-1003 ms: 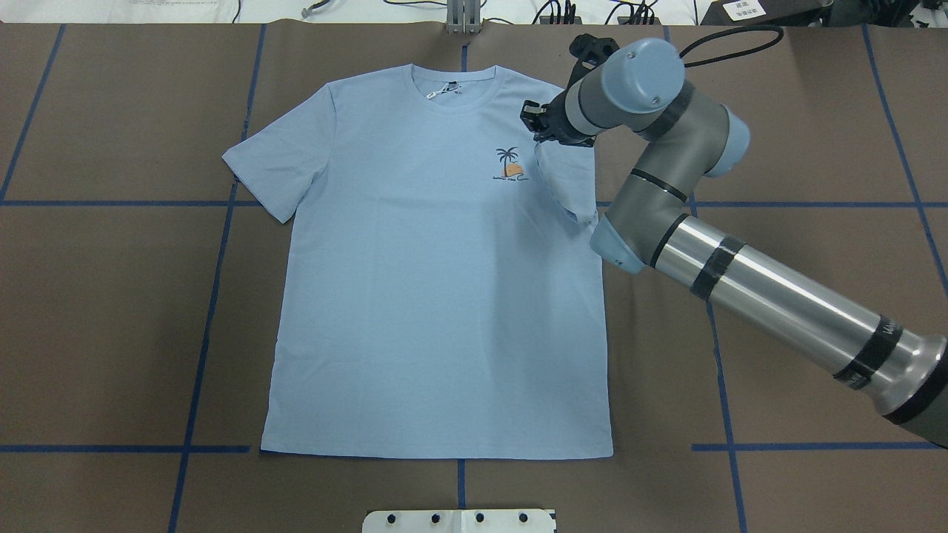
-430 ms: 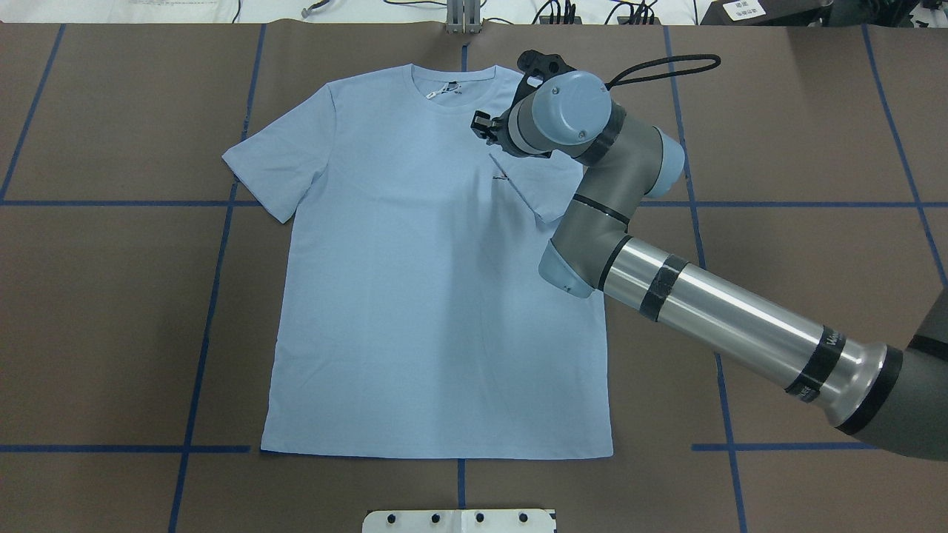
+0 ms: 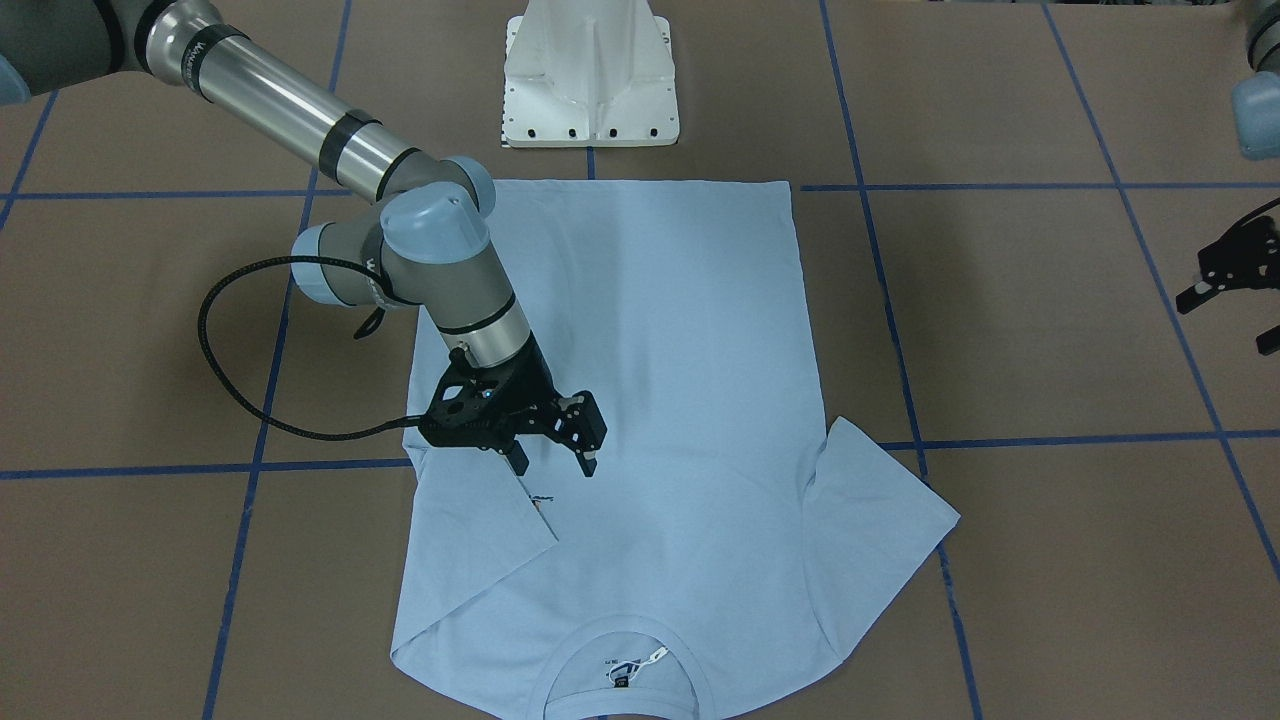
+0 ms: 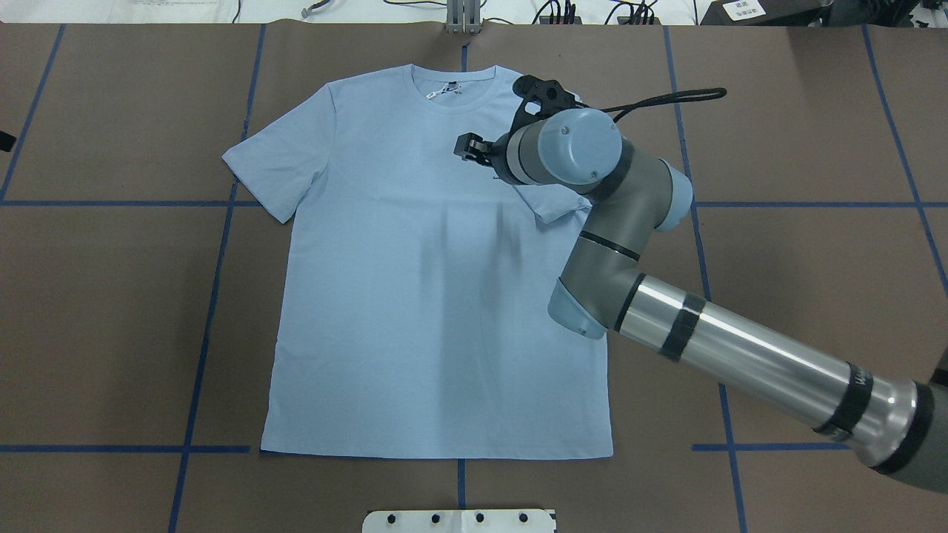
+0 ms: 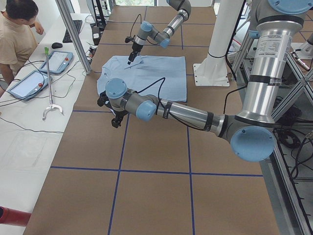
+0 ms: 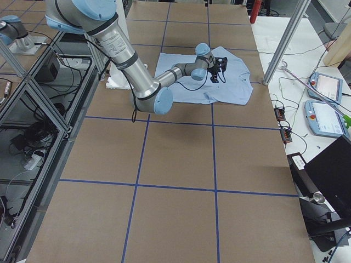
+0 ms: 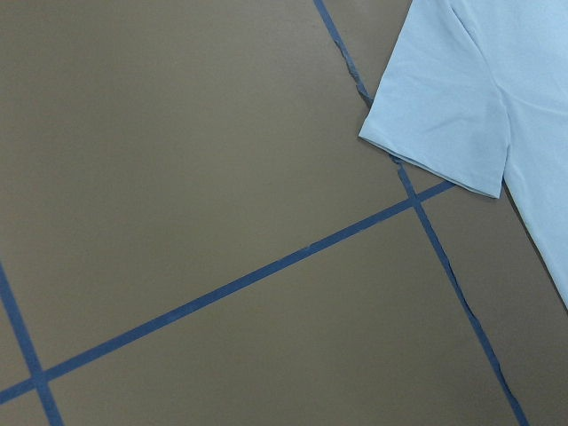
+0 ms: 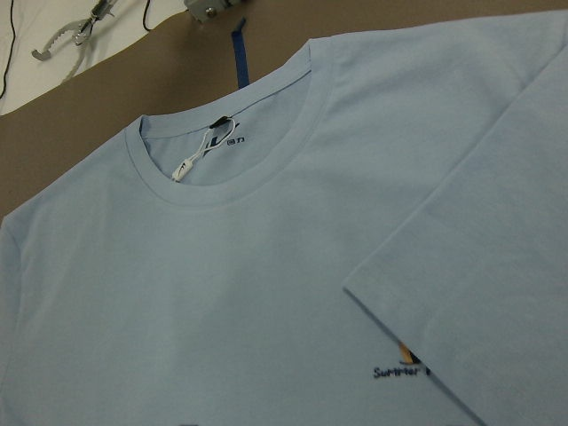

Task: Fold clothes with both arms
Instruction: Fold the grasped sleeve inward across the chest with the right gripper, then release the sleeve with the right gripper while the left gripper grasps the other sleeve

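Note:
The light blue T-shirt (image 4: 415, 296) lies flat on the brown table, collar (image 8: 231, 191) at the far side. One sleeve (image 3: 480, 510) is folded inward over the chest, and its edge hides most of the chest print (image 8: 399, 371). My right gripper (image 3: 553, 460) hovers just above that folded sleeve, open, with nothing between its fingers. The other sleeve (image 4: 270, 166) is spread out flat. My left gripper (image 3: 1235, 290) hangs over bare table well off the shirt's side, past the spread sleeve (image 7: 444, 115), and its fingers stand apart and empty.
The white pedestal base (image 3: 590, 80) stands at the hem side. Blue tape lines (image 4: 215, 296) cross the table. The right arm's black cable (image 3: 230, 370) loops beside the shirt. A person (image 5: 17, 34) sits at a side desk with tablets.
The right gripper carried the sleeve inward over the chest, laid it down over the print and opened. A bit of the left gripper now shows at the overhead view's left edge.

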